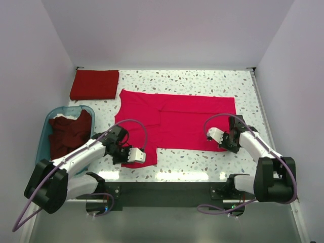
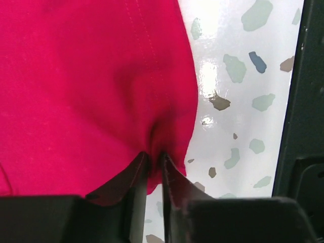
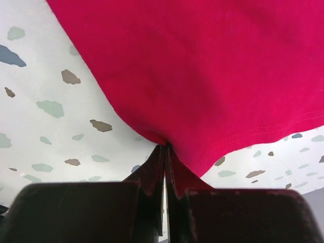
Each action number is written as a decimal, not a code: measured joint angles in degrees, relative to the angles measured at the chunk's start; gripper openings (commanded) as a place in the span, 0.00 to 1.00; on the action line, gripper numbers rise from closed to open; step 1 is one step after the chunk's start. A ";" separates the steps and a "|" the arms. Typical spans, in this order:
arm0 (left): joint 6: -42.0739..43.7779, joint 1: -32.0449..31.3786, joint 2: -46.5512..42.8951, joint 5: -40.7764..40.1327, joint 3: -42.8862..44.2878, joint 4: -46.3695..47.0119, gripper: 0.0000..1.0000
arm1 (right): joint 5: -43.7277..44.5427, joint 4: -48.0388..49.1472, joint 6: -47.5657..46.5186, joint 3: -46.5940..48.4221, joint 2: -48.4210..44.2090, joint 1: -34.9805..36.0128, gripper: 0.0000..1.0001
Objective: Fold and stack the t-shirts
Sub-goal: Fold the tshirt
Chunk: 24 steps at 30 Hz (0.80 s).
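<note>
Left gripper and right gripper both pinch one flat crimson-pink fabric t-shirt; one folded dark-red t-shirt far left; one blue plastic tub left.

A crimson-pink t-shirt is spread flat, its near hem pinched between the left gripper and the right gripper. A dark red t-shirt is laid folded well beyond the left gripper. Maroon t-shirts are heaped crumpled to its left.
</note>
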 measured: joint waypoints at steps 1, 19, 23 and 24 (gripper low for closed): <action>-0.07 -0.04 -0.07 -0.07 0.00 0.02 0.10 | -0.02 -0.09 0.07 0.22 0.00 0.00 0.00; -2.95 -0.07 -7.19 2.34 17.05 -15.08 0.00 | -1.49 -12.74 -2.27 5.16 -9.11 -1.64 0.00; -2.62 4.81 -3.34 3.58 24.39 -17.70 0.00 | -2.45 -15.34 -2.62 9.16 -8.13 -2.56 0.00; -2.56 6.58 -2.10 3.82 25.92 -17.84 0.00 | -2.60 -15.30 -2.64 10.69 -6.84 -2.89 0.00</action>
